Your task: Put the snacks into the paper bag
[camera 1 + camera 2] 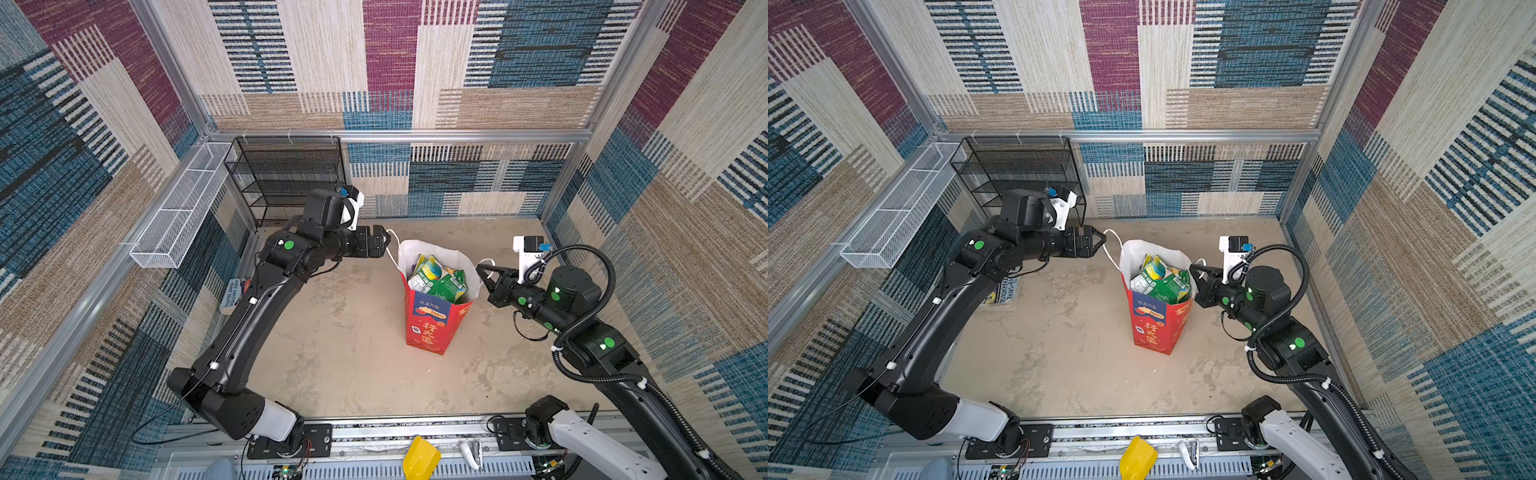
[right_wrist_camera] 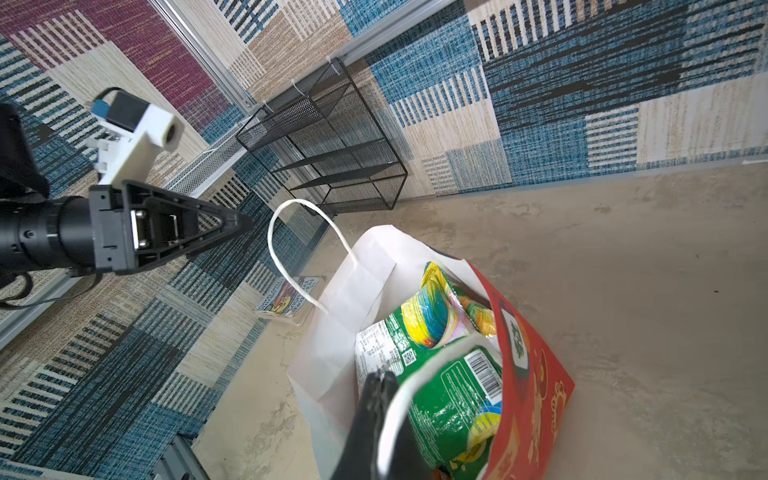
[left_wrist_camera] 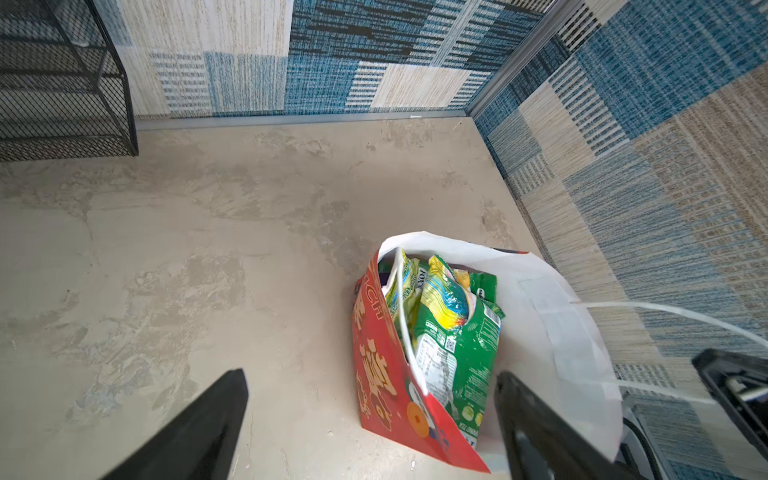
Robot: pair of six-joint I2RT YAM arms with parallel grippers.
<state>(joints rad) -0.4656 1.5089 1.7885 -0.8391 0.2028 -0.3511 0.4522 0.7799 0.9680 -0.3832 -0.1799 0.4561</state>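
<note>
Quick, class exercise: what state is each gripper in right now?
Left gripper: open, holding nothing.
Right gripper: closed; the cord handle of the paper bag lies against its fingers; whether it is pinched cannot be told.

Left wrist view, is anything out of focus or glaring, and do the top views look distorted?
In the left wrist view the near fingers are soft-edged while the snacks are sharp, with mild sheen; in both top views the frame posts splay outward, a wide-angle effect.
</note>
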